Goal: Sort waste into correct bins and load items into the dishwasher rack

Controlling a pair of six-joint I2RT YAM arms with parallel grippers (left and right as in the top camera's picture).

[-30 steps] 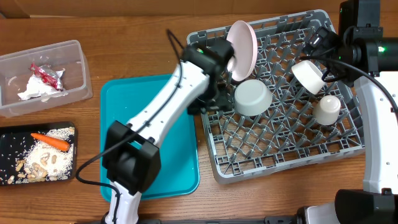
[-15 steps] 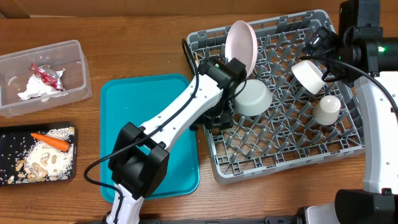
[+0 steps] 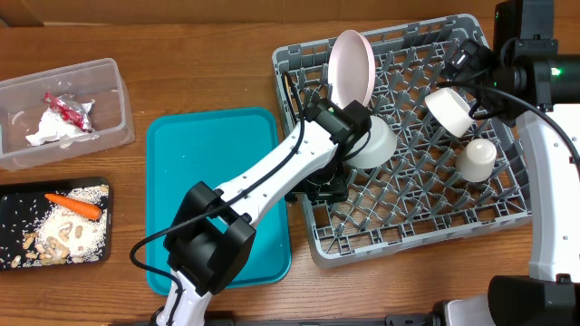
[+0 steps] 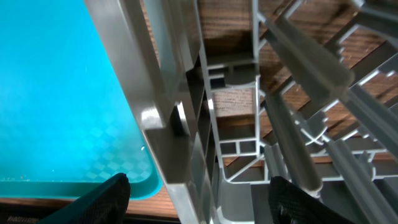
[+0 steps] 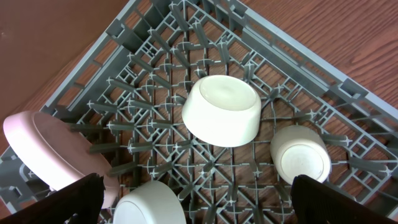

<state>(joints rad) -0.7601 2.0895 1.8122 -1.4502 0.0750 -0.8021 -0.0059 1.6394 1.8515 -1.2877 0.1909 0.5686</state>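
Overhead view: at the tabletop's front left corner we see a black tray (image 3: 13, 205) holding a carrot (image 3: 72, 206) and beige food scraps (image 3: 54, 237). Beside it, mid-table, lies a teal tray (image 3: 208, 172). The left arm (image 3: 272, 172) crosses that tray to the grey rack (image 3: 408, 201) on the right. The left gripper (image 4: 199, 183) straddles the rack's left wall, fingers spread, gripping nothing. Inside the rack, a white cup (image 3: 476, 158) sits near the right edge. One bowl (image 3: 376, 145) is beside the arm and another bowl (image 3: 450, 110) lies farther right. A pink plate (image 3: 352, 65) stands on edge at the far side. The right gripper (image 5: 196, 186) hangs above the rack, fingers wide apart, empty. At the far left edge, a clear tub (image 3: 111, 100) holds a napkin (image 3: 50, 134) and a foil wrapper (image 3: 68, 109).
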